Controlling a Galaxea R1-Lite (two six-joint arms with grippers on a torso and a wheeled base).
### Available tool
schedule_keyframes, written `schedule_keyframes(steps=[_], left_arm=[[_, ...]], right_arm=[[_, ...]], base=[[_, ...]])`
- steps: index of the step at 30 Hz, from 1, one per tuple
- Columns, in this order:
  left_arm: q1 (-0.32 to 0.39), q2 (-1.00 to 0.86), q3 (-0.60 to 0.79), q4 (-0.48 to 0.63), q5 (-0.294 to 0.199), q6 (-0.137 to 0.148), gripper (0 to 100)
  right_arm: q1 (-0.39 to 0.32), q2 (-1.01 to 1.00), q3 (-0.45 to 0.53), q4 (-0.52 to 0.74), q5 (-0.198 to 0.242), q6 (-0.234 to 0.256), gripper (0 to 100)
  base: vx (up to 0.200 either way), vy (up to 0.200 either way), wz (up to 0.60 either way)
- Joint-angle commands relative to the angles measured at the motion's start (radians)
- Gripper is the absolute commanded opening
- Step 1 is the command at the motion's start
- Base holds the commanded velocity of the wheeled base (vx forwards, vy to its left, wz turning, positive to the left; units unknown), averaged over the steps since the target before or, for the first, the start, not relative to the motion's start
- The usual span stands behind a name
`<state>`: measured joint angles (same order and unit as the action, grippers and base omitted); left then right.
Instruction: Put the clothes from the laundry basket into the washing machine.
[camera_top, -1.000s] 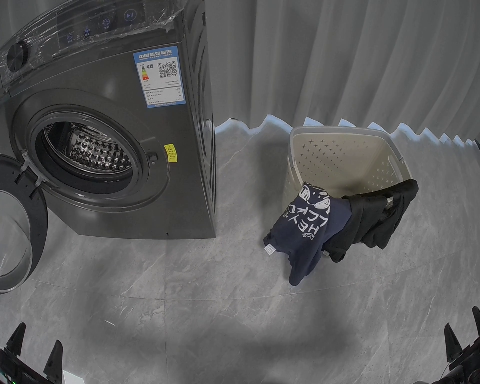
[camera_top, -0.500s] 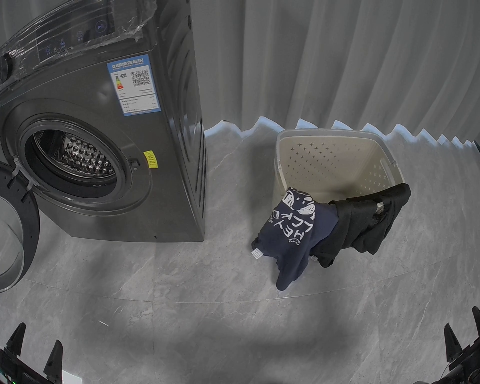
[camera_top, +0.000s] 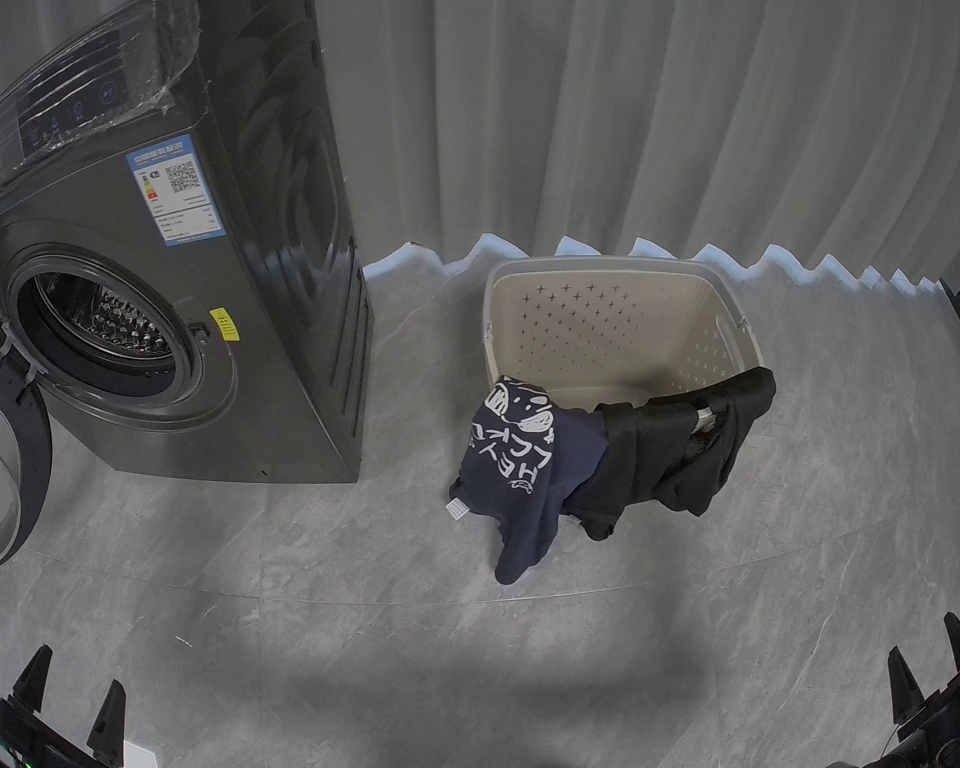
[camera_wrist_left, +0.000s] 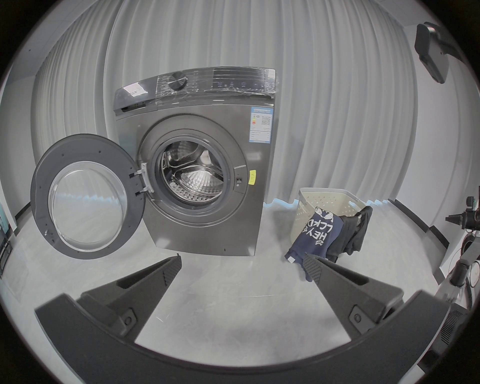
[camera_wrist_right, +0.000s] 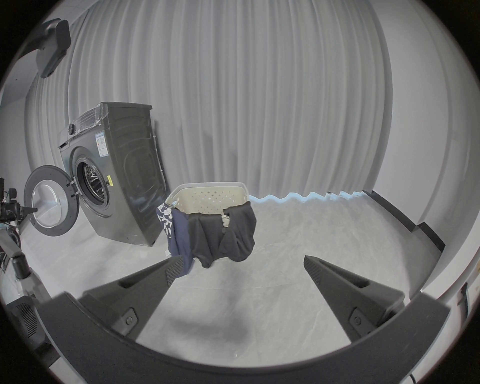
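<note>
Approach to basket (camera_top: 610, 268): both jaws spread wide, nothing held yet.
Navy shirt (camera_top: 525, 450) and black garment (camera_top: 660, 450) hang over the basket's near rim, side by side and overlapping, the shirt's tail down on the floor in front. Left gripper (camera_top: 78, 668) and right gripper (camera_top: 922, 640) sit well short of the basket on its near side, so the clothes are far outside either set of jaws. Washer (camera_top: 200, 330) stands left of the basket, door open. You'd do best to close in square on the near rim, pinch bunched cloth at the rim rather than the tail, and lift straight up so the basket doesn't tip.
</note>
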<state>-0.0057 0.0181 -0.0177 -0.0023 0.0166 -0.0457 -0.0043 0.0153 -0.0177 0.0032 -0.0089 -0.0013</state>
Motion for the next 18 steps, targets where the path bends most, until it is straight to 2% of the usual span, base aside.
schedule_keyframes(steps=[1,7,18], left_arm=[[0.0,-0.015,0.016,-0.001,0.0,0.0,100],[0.0,-0.015,0.016,-0.001,0.0,0.0,100],[0.0,-0.015,0.016,-0.001,0.0,0.0,100]], right_arm=[[0.0,-0.015,0.016,0.0,0.0,0.0,100],[0.0,-0.015,0.016,0.0,0.0,0.0,100],[0.0,-0.015,0.016,0.0,0.0,0.0,100]], base=[[0.0,0.0,0.0],[0.0,0.0,0.0],[0.0,-0.2,0.0]])
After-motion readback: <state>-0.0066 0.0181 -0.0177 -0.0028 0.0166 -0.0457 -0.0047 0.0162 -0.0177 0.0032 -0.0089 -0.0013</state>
